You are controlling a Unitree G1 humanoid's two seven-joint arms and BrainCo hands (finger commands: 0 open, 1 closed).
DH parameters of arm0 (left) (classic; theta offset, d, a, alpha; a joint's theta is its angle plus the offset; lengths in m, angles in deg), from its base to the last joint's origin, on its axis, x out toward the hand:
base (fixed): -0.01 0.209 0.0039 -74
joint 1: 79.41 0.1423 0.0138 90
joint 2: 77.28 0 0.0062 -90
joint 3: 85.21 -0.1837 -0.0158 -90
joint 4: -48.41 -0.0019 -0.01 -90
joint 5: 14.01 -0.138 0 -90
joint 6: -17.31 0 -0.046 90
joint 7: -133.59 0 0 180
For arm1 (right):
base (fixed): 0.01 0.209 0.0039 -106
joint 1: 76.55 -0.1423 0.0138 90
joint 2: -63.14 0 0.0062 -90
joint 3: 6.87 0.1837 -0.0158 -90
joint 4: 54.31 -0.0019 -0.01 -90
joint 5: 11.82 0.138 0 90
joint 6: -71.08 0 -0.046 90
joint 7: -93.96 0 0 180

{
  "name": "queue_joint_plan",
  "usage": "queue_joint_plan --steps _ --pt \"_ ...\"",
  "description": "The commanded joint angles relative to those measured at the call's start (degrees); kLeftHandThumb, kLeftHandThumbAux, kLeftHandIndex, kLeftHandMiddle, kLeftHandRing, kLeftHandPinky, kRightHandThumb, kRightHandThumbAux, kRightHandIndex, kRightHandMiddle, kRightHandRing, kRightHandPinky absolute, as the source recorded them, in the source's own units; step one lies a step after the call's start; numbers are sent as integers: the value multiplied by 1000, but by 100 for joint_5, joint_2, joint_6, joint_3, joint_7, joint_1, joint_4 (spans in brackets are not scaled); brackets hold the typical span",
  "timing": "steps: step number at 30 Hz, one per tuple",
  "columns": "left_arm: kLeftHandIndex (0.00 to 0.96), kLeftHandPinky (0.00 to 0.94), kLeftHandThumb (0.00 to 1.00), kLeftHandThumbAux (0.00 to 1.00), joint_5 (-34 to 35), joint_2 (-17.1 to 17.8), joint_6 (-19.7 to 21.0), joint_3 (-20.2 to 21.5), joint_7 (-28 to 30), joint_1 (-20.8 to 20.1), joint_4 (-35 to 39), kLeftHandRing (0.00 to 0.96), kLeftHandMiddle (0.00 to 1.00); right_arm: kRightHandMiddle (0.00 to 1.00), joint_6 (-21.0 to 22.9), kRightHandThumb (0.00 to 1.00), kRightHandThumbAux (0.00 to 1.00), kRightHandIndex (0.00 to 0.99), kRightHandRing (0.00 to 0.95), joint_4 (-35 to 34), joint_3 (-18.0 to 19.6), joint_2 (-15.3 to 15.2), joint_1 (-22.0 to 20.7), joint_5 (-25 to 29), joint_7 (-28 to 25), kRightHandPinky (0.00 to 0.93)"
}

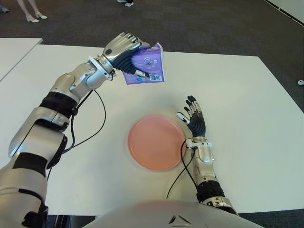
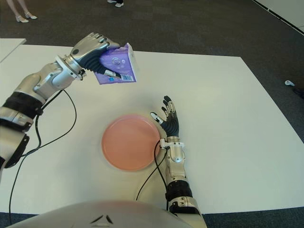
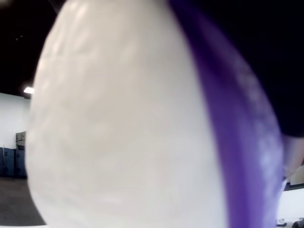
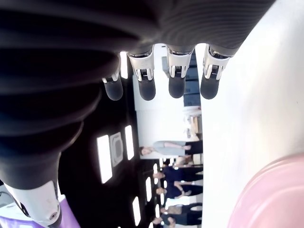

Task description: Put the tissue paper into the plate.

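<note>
My left hand [image 1: 124,53] is raised above the far middle of the white table [image 1: 247,104] with its fingers curled around a purple tissue pack [image 1: 148,65]. The pack hangs in the air, beyond the plate and a little to its left. Up close, the pack [image 3: 142,133] fills the left wrist view, white with a purple edge. The pink plate [image 1: 156,142] lies flat on the table near me with nothing in it. Just right of the plate's rim, my right hand [image 1: 194,115] shows with fingers [image 4: 175,80] straight and spread, holding nothing.
A black cable [image 1: 97,128] loops over the table left of the plate. A second white table [image 1: 14,50] stands at the far left. People's feet [image 1: 33,16] show on the dark floor beyond the table.
</note>
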Motion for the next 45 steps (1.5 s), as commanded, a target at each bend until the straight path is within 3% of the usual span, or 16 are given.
queue_joint_plan --steps 1,12,22,34,45 --pt "444 794 754 696 317 69 335 301 610 472 922 847 852 29 -33 129 679 19 15 507 -4 149 449 91 39 29" --pt "444 800 754 695 560 -25 580 640 1243 1021 1854 846 844 22 9 130 681 11 11 450 -40 135 472 48 51 32" --pt "444 785 753 694 604 -72 493 565 1847 1429 2410 842 837 22 37 135 681 11 11 459 -44 130 458 81 11 30" --pt "444 786 752 694 169 -54 -577 -118 2076 1628 1868 839 835 25 13 121 678 15 14 516 -17 149 413 56 100 28" --pt "443 780 751 695 -467 -130 -1140 -331 1802 1425 1362 838 833 25 -17 133 684 14 12 570 12 157 387 83 154 26"
